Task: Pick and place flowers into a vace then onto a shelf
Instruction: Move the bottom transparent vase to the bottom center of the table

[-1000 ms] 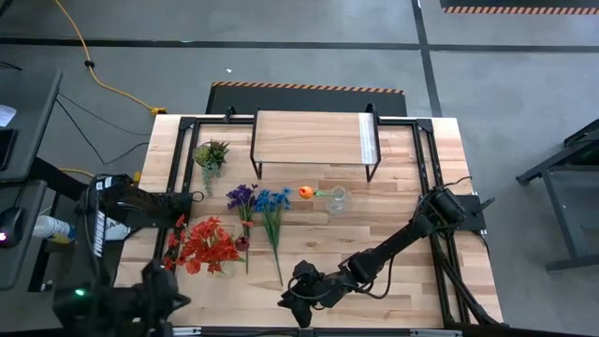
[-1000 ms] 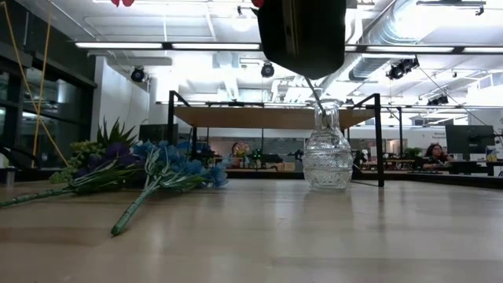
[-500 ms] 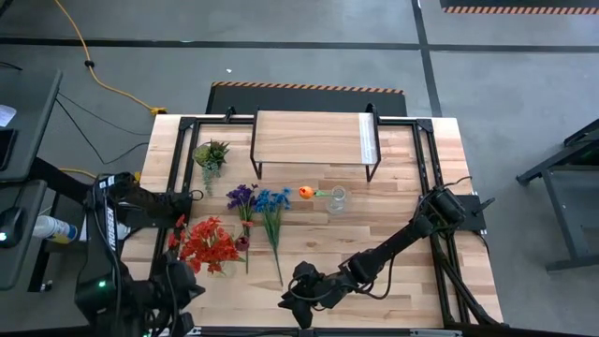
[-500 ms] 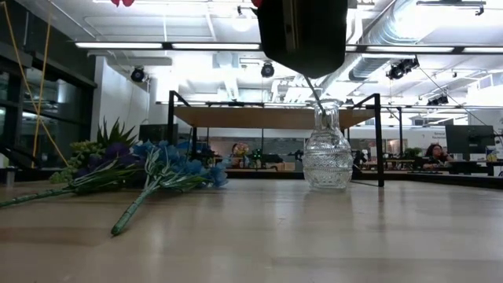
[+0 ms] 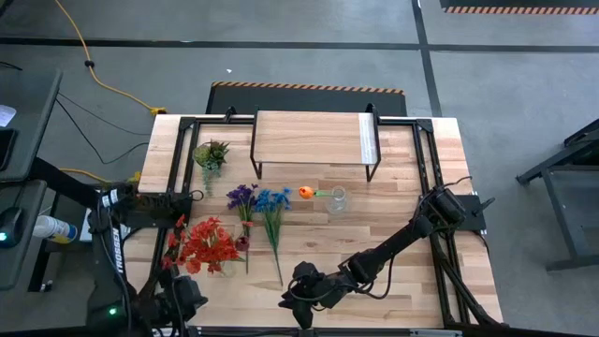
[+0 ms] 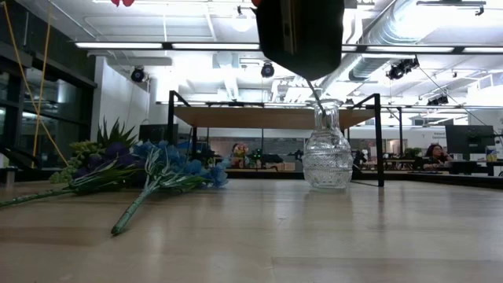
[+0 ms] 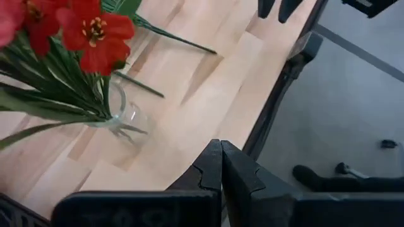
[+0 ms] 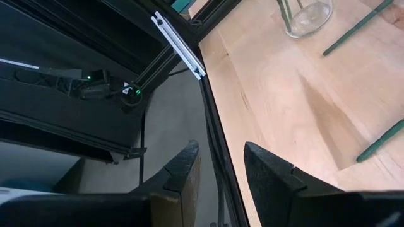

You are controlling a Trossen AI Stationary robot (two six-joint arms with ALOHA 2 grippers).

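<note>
The red flowers (image 5: 206, 245) stand bunched in a small clear glass (image 7: 123, 116) near the table's left side. Purple flowers (image 5: 241, 198) and blue flowers (image 5: 272, 202) lie flat on the table beside them, stems toward the near edge. The orange flower (image 5: 306, 193) leans out of a clear vase (image 5: 337, 199) that stands upright (image 6: 327, 159) in front of the shelf (image 5: 314, 139). My left gripper (image 7: 220, 169) is slightly open, raised at the near-left corner (image 5: 183, 298), near the red bunch. My right gripper (image 8: 221, 165) is open, hovering over the near edge (image 5: 288, 301).
A small green spiky plant (image 5: 211, 154) stands at the far left of the table. Black frame rails (image 5: 423, 168) run along the table's sides and near edge (image 8: 180, 47). Bare wood lies between the vase and the near edge (image 6: 314, 236).
My left arm has moved slightly down and to the right, toward the red flowers. The flowers, the vase and my right arm have kept still.
</note>
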